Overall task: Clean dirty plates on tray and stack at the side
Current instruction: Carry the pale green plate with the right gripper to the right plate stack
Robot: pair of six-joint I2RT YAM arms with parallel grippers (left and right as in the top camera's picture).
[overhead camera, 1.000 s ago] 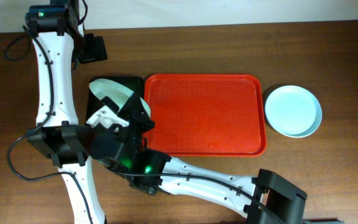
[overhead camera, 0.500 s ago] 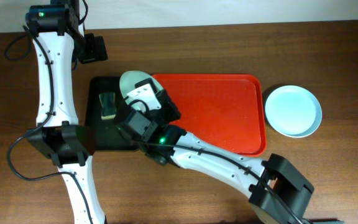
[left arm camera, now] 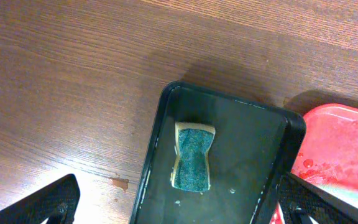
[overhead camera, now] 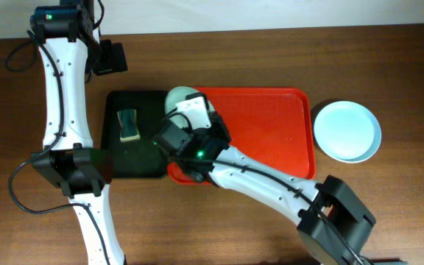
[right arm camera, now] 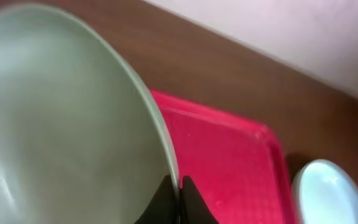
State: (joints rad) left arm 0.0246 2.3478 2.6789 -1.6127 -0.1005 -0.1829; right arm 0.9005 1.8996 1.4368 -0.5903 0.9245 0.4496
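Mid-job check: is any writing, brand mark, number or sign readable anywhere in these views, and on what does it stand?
None can be read. No words, numbers or logos show on the large red rectangular plastic tray, the smaller black tray, the green-and-yellow sponge, the pale mint green round plate, the pale blue round plate or the white arm casing. The wrist's small green light carries no text.

sponge (left arm camera: 193,155) in a black tray (left arm camera: 156,130) on a brown wooden table (left arm camera: 73,74), seen from above.
the sponge, teal on top with pale yellow sides, lies alone in the tray. a wet corner of the red tray (left arm camera: 344,143) sits just right of it. the left gripper (left arm camera: 179,208) shows dark fingers (left arm camera: 51,202) wide apart at the bottom corners.
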